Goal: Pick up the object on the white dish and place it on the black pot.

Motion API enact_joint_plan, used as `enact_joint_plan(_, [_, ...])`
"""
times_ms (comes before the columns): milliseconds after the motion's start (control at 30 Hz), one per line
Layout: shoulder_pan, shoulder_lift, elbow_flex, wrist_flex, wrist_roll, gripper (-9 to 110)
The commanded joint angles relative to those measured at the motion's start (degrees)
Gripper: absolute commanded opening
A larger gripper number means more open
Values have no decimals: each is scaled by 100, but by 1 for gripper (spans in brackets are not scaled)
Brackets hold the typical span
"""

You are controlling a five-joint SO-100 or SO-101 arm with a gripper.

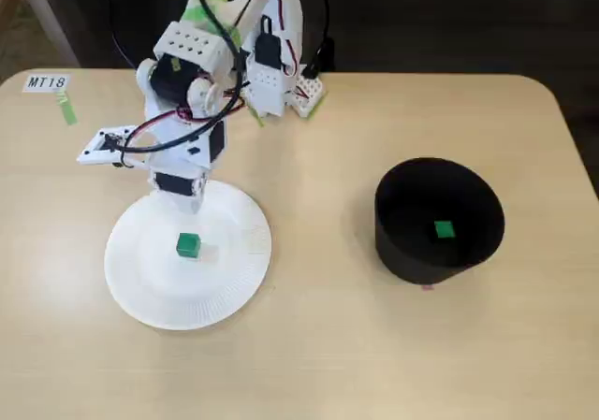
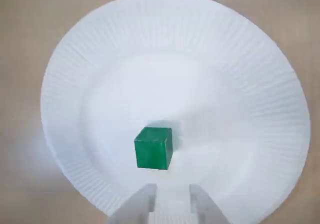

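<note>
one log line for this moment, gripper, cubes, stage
stage: approach | gripper: slightly open, empty, above white paper plate | target green cube: on plate, untouched | second green cube: in black pot

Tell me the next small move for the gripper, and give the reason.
Probably ease the gripper forward and down until its fingertips straddle the green cube, then close. In the wrist view the cube sits free on the white plate just ahead of the fingertips, slightly to their left, with nothing between the fingers yet. Another green cube already lies in the black pot.
</note>
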Motion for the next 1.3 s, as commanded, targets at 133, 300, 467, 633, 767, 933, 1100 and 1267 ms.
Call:
enact_joint_plan(133, [70,-272,-483,97,-35,27])
enact_joint_plan(300, [70,-809,-1011,378,-35,26])
enact_joint_plan(467, [70,-1143,-1151,413,-18,26])
enact_joint_plan(633, [35,-1433,-1248,352,-35,25])
enact_joint_plan(767, [35,-1529,-1274,202,-18,23])
enact_joint_plan(933, [35,-1600,-1274,26,44,20])
enact_joint_plan(1100, [9,-1687,-1274,-158,176,12])
enact_joint_plan(1267, [0,-1731,-1283,-211,422,0])
